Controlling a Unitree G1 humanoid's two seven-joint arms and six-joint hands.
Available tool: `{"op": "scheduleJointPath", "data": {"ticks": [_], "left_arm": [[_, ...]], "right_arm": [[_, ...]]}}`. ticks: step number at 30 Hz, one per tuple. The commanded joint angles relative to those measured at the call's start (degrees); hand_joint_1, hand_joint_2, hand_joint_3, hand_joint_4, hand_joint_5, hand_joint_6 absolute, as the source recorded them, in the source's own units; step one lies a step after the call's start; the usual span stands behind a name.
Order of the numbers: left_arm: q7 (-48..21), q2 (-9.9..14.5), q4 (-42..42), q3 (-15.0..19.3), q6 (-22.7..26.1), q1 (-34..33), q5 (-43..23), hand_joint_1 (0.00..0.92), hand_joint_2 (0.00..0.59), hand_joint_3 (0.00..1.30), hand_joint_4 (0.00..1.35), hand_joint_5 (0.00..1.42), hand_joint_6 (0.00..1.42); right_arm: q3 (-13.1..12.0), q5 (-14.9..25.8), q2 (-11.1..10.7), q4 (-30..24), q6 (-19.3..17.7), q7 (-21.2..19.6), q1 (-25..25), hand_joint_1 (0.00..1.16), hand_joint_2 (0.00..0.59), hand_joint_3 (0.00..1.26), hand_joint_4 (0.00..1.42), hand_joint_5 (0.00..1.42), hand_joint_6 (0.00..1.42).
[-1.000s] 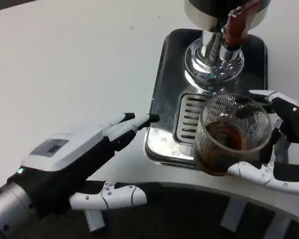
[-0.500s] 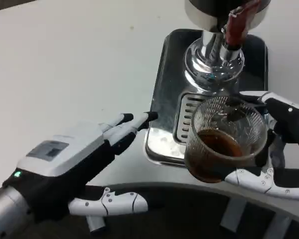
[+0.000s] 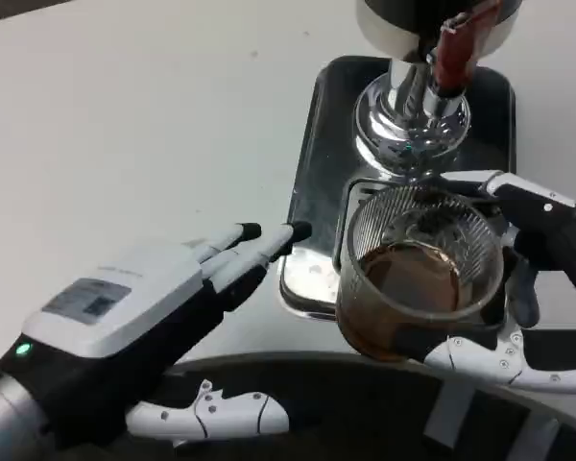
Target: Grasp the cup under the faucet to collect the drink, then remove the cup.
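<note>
We see the right hand gripping the ribbed glass cup, its fingers curled around the far and right side of the glass while the white thumb presses against the near side. The cup holds a brown drink that fills the lower part, and it sits tilted slightly, over the near edge of the metal drip tray, in front of the slotted grate rather than directly below the faucet. The chrome faucet of the dispenser, with its red handle, stands at the far end of the tray, well behind the cup's rim.

Our left hand hovers over the white counter, near its front edge. Its fingers are stretched out and apart, holding nothing, their black tips appearing just beside the tray's left near corner; we cannot tell whether they touch the metal. The thumb lies apart below, along the dark curved front edge of the counter.
</note>
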Motion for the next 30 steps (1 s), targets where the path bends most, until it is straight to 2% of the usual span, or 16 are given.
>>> {"op": "scheduleJointPath", "data": {"ticks": [1, 10, 16, 30], "left_arm": [[-1.47, 0.96, -2.51, 2.22, 0.25, 2.81, -0.89, 0.0, 0.11, 0.0, 0.0, 0.0, 0.09], [-2.75, 0.99, -5.05, 7.36, 0.41, 7.16, -2.02, 0.0, 0.107, 0.0, 0.0, 0.0, 0.08], [-3.15, 0.83, -5.92, 9.53, 0.01, 9.09, -2.64, 0.0, 0.107, 0.0, 0.0, 0.0, 0.08], [-3.13, 0.83, -6.84, 11.0, -0.56, 10.81, -3.54, 0.0, 0.106, 0.0, 0.0, 0.0, 0.06]], "right_arm": [[0.04, 2.33, -0.24, -2.46, -2.38, 1.01, 0.96, 0.75, 0.261, 0.79, 0.87, 1.06, 1.24], [0.94, 3.32, -0.52, -3.51, -2.32, 2.36, 1.82, 0.75, 0.261, 0.79, 0.87, 1.06, 1.24], [1.43, 3.52, -0.57, -4.36, -2.17, 2.95, 2.29, 0.75, 0.261, 0.79, 0.87, 1.06, 1.24], [1.51, 3.98, -0.72, -5.96, -2.51, 3.68, 4.24, 0.75, 0.261, 0.79, 0.87, 1.06, 1.25]]}}
